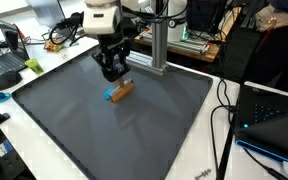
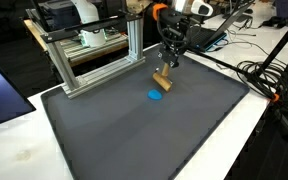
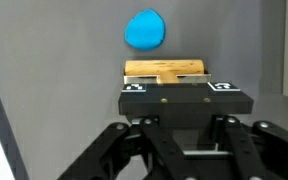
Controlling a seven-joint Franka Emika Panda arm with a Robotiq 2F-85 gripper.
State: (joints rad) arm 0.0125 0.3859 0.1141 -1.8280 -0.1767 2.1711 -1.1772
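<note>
Wrist view: gripper [image 3: 182, 90] clamped on wooden roller [image 3: 165, 68]; blue disc [image 3: 145, 30] just beyond, on grey mat [image 3: 64, 60]. You hold roller level, grip centred, move slow.

A small roller of light brown wood [image 3: 166, 70] is seen at the tips of the end effector [image 1: 116, 76], whose fingers are closed on it. In the wrist view the roller is presented with its long side lying crosswise and a metal frame along its near side. In both exterior views it is held about level. It is placed over the dark grey mat [image 1: 154, 125] covering the tabletop, towards the far part of that mat. A flat round blue piece [image 3: 145, 30] is found just beside it. Whether the roller touches the mat cannot be told.
</note>
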